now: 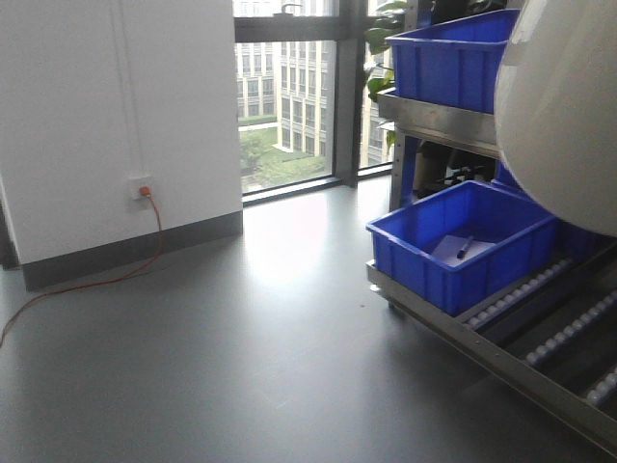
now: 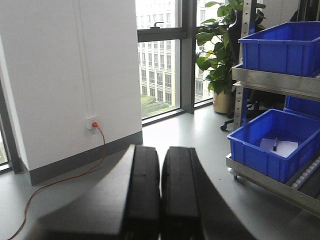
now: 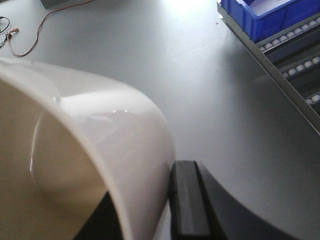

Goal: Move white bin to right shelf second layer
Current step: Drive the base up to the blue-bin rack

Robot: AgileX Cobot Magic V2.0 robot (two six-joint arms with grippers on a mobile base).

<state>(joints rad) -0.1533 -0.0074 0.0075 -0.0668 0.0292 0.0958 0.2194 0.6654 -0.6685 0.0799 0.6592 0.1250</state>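
Two claws are shown: the left claw (image 2: pixel 160 157) is pressed together; the bin (image 3: pixel 100 135) is pinched at its wall by the right claw (image 3: pixel 142 210) and held aloft beside the shelf (image 1: pixel 442 118).

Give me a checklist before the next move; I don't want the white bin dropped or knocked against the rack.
1. Right gripper on the white bin: jaws stand on either side of its wall. Ok.
2. Left gripper: jaws shut together, empty, no bin in its view. Ok.
3. Free landing space: bare roller rails show beside the lower blue crate. Ok.
4. Gap between bin and upper blue crate: they overlap in the front view, depth unclear. Cannot tell.
5. Orange cable on the floor: lies by the wall, away from the rack. Ok.
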